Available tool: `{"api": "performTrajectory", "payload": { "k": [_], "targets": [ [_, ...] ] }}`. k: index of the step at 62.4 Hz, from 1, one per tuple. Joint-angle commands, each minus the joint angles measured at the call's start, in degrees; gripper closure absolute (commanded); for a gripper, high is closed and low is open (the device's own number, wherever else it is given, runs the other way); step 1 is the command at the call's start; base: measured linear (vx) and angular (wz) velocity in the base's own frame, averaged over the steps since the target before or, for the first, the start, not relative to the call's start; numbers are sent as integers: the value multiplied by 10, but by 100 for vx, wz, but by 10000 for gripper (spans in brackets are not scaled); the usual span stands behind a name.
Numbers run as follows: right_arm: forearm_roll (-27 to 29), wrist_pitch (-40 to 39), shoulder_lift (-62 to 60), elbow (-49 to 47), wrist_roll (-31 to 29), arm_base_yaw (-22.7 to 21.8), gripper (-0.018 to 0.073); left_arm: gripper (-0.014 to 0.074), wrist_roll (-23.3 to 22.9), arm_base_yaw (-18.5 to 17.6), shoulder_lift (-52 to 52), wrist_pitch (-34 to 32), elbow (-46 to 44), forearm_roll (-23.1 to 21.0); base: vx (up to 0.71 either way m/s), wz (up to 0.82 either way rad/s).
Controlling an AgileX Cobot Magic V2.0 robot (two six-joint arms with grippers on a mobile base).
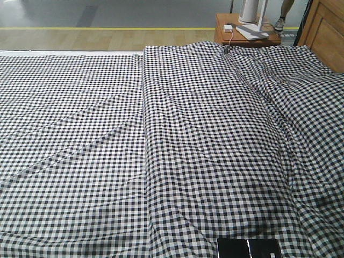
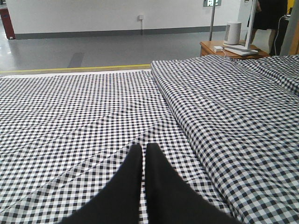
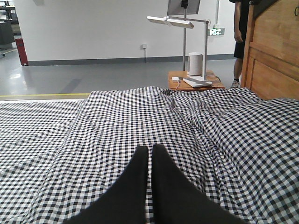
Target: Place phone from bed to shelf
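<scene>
well, the phone (image 1: pixel 249 248) lies flat on the bed (image 1: pixel 161 134), right at the near edge of the front view, and part of it is cut off. it is black and shiny with a line across its middle. the left hand (image 2: pixel 144 149) is clenched over the bed, its two black fingers pressed together with nothing between them. the right hand (image 3: pixel 150 149) is clenched too and holds nothing. far off, a small wooden nightstand (image 1: pixel 219 36) stands by the bed with a white lamp (image 3: pixel 168 20) on it.
</scene>
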Motion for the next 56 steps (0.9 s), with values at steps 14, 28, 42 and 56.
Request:
{"api": "performTrajectory", "payload": {
  "k": [14,28,42,56],
  "targets": [
    [-5,-40,-5,4,-2,-2,560,596,-2,0,-5,-42,1,-5,0,0],
    [-5,-40,-5,4,-2,-2,560,596,-2,0,-3,-42,1,-5,0,0],
    [-5,-40,-5,4,-2,-2,560,596,-2,0,-3,-42,1,-5,0,0],
    [-5,-40,-5,4,-2,-2,560,596,-2,0,-3,-42,1,-5,0,0]
  ]
}}
